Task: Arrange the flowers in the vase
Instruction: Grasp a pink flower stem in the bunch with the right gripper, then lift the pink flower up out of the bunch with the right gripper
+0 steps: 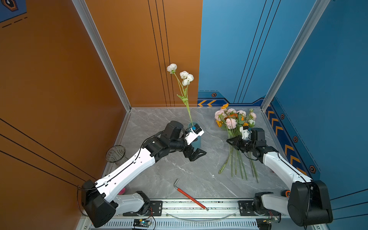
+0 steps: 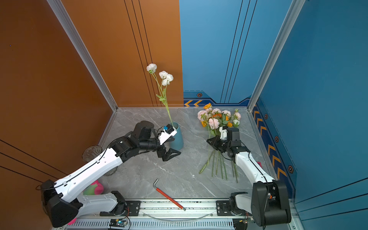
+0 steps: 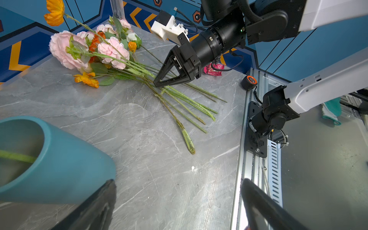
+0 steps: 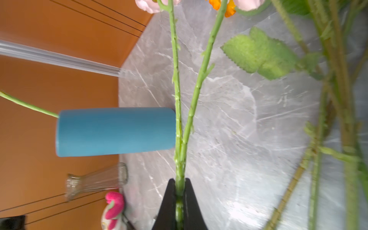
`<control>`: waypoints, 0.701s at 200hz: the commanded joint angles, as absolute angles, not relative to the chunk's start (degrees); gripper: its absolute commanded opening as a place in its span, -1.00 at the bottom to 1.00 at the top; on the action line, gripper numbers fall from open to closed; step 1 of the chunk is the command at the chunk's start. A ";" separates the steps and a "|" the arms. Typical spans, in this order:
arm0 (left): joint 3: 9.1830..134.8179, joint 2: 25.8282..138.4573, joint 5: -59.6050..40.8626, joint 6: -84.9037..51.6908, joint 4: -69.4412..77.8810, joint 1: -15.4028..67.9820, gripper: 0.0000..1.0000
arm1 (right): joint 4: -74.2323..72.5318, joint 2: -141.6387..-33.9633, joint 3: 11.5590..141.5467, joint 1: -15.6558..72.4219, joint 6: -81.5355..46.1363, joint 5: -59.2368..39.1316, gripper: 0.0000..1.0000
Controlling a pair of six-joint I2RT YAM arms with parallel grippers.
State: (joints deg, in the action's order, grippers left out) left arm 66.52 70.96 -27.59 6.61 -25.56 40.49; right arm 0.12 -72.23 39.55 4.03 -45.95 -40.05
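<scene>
1. The flowers [image 1: 232,119] lay near the desk's [image 1: 179,175] far right corner, with the blooms toward the back edge. A white spray [image 1: 184,76] stood in the blue vase [image 2: 179,137].
2. The right gripper [image 4: 179,182] was pinched shut on two thin stems. The left gripper [image 1: 196,155] gaped wide and empty beside the vase.
3. The flowers probably handled light, springy and tangle-prone, so mid-stem looked like the safest hold.
4. The vase's interior was mostly hidden, and it was unclear whether the pinched stems had lifted off the desk.

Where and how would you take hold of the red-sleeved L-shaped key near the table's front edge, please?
Grip the key midway along its red sleeve, coming straight down, jaws across the shaft: it lies nearly flat, and the sleeve is its longest straight part.
</scene>
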 commanded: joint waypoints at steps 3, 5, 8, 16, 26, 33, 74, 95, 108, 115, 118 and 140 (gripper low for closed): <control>67.60 71.16 -27.64 7.25 -26.93 41.08 0.96 | -13.79 -73.86 40.79 3.60 -54.42 -47.95 -1.00; 67.59 71.18 -27.63 7.31 -26.97 41.05 0.96 | -14.06 -73.88 40.96 3.60 -54.72 -48.02 -1.00; 67.60 71.11 -27.54 7.31 -27.02 41.08 0.96 | -14.66 -74.00 41.20 3.60 -55.21 -48.20 -1.00; 67.63 71.12 -27.52 7.30 -26.99 41.09 0.96 | -18.78 -74.43 41.11 3.60 -58.18 -49.38 -1.00; 67.66 71.18 -27.66 7.29 -26.99 41.10 0.96 | -30.95 -75.93 39.92 3.35 -66.39 -51.03 -1.00; 67.75 71.18 -27.61 7.35 -27.03 41.07 0.96 | -38.88 -77.75 39.73 3.02 -72.35 -52.34 -1.00; 67.72 71.01 -27.46 7.39 -27.15 41.08 0.96 | -81.24 -91.90 41.31 1.66 -104.26 -50.83 -1.00; 67.73 71.08 -27.50 7.38 -27.11 41.19 0.96 | -81.21 -94.96 43.90 3.08 -103.88 -50.10 -1.00; 67.74 71.02 -27.43 7.47 -27.14 41.20 0.96 | -81.26 -96.54 46.14 4.07 -103.89 -50.48 -1.00; 67.71 71.09 -27.36 7.52 -27.24 41.22 0.96 | -81.26 -97.18 47.32 4.58 -103.80 -50.62 -1.00; 67.74 71.06 -27.39 7.48 -27.22 41.20 0.96 | -81.25 -97.35 47.78 4.71 -103.79 -50.65 -1.00; 67.81 71.12 -27.42 7.47 -27.18 41.22 0.96 | -81.30 -98.16 50.60 5.34 -103.71 -50.52 -1.00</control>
